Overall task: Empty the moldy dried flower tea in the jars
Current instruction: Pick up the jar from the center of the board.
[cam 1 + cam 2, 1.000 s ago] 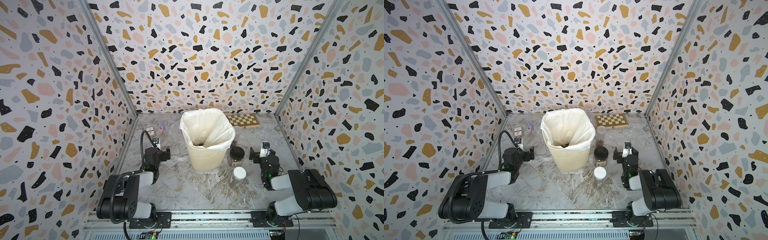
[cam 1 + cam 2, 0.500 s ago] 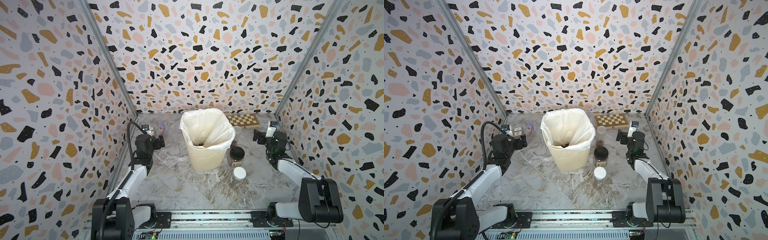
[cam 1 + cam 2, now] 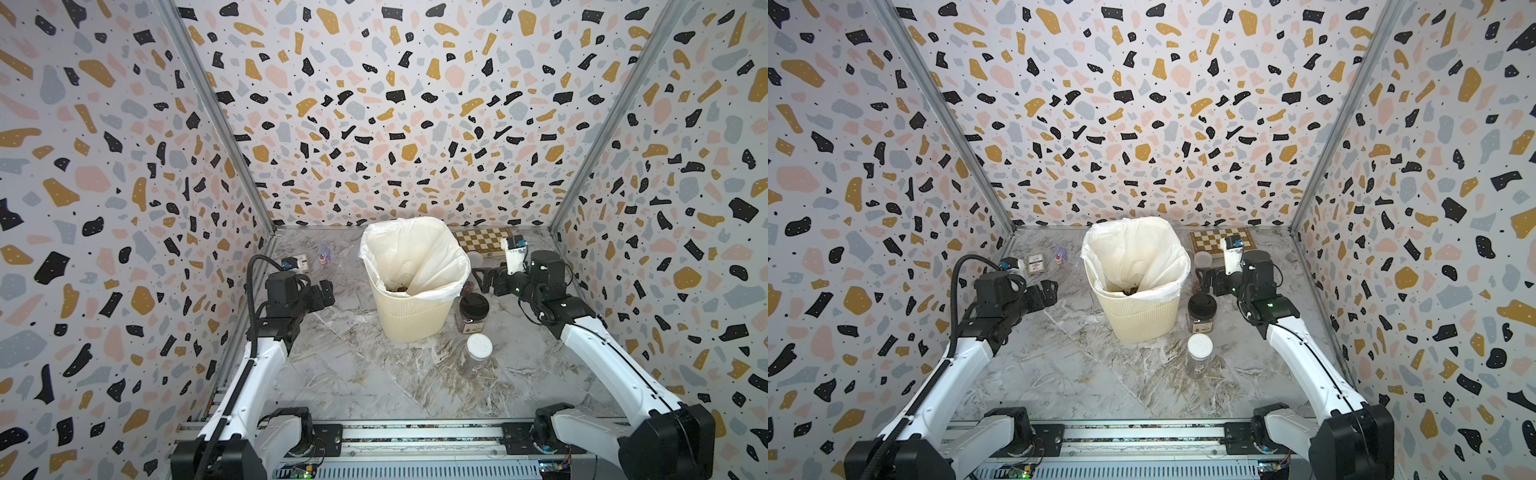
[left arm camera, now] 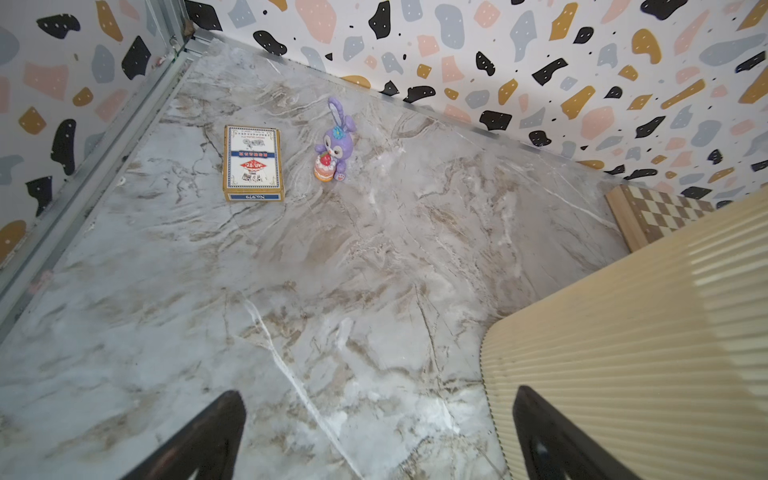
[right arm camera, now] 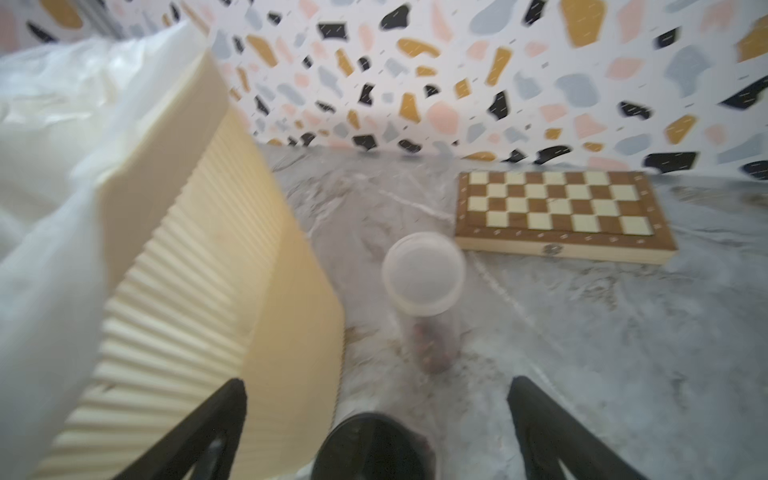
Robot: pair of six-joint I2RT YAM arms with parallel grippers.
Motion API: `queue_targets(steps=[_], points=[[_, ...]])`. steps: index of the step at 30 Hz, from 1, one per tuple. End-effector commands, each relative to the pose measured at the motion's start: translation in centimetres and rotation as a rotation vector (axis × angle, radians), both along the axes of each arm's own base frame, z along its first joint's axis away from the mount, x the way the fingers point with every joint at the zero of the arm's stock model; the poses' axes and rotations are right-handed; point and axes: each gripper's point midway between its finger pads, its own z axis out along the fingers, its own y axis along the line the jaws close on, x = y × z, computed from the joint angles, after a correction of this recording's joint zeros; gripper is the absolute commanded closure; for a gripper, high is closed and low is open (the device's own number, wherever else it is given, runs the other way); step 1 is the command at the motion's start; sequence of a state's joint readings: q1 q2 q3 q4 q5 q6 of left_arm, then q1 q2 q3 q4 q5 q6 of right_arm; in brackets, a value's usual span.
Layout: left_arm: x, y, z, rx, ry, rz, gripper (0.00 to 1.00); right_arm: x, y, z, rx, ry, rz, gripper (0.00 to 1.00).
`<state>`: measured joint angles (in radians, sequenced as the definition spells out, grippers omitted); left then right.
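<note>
Standing beside the cream bin (image 3: 411, 320) on the counter (image 3: 353, 374): white-lidded jar (image 3: 478, 347), black-lidded jar (image 3: 473, 308), then clear-lidded jar (image 5: 423, 272) holding reddish tea (image 5: 432, 345). Left tool (image 4: 376, 390) and right tool (image 5: 376, 379) hover wide open, empty, flanking the bin.

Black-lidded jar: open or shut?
Shut. In both top views the black lid sits on the jar, which stands upright beside the bin.

Terrazzo-patterned walls (image 3: 395, 104) are enclosing a grey marble-look tabletop (image 3: 353, 382) at nine, twelve and three o'clock, metal corner posts (image 3: 216, 124) rising at eleven and one.
</note>
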<state>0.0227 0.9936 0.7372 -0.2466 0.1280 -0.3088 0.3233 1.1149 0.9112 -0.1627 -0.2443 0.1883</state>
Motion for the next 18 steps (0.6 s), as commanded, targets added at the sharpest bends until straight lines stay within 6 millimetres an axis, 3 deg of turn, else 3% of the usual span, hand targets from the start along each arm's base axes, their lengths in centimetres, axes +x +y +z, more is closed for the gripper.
queue_targets(steps=[1,7,18], points=[[-2.0,-0.8,-0.7,-0.059,0.045,-0.007,0.01,-4.0,1.4,-1.9,-0.038,0.131,0.031,0.0],[-3.0,-1.8,-1.8,-0.125,0.05,-0.011,0.01,-9.0,2.9,-3.2,-0.088,0.223,0.054,0.0],[-3.5,-3.4,-3.7,-0.168,0.075,-0.038,0.01,-14.3,1.8,-6.5,-0.171,0.361,0.041,0.0]])
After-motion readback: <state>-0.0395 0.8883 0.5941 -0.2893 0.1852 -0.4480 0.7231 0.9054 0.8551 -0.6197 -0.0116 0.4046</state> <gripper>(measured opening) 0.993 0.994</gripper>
